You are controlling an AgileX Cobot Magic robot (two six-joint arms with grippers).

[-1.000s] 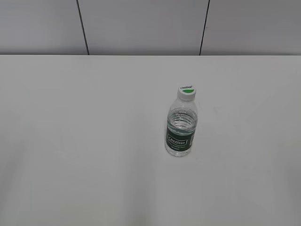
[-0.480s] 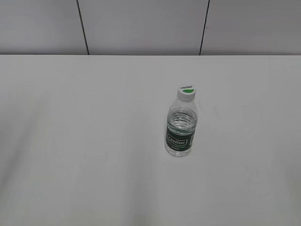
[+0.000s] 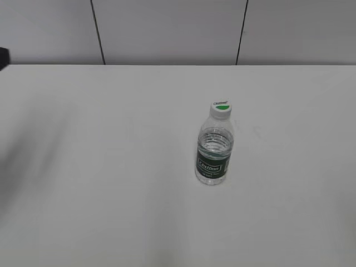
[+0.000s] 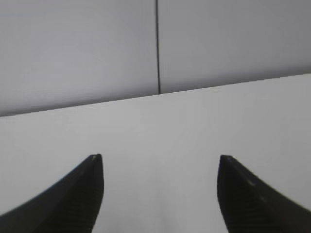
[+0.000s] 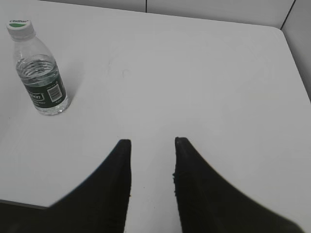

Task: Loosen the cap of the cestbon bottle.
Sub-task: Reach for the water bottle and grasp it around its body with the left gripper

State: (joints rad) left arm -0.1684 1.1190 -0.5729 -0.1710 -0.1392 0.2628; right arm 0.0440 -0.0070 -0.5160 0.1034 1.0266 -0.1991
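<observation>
The cestbon bottle (image 3: 214, 150) stands upright on the white table, clear with a dark green label band. Its white cap (image 3: 221, 107) with a green mark sits on top. In the right wrist view the bottle (image 5: 41, 77) and cap (image 5: 20, 27) are at the far upper left, well away from my right gripper (image 5: 152, 141), which is open a moderate gap with nothing between its fingers. My left gripper (image 4: 159, 157) is wide open over bare table, facing the back wall; the bottle is out of that view. Only the tip of my left gripper's fingers shows in the exterior view, at the far left edge.
The white table (image 3: 111, 167) ends at a grey panelled wall (image 3: 167, 28) at the back. A dark part (image 3: 3, 57) shows at the left edge of the exterior view. The table's right edge and rounded corner (image 5: 286, 43) appear in the right wrist view.
A dark part has come into the exterior view at the far left edge, and a shadow has spread over the table's left side. The bottle has not moved.
</observation>
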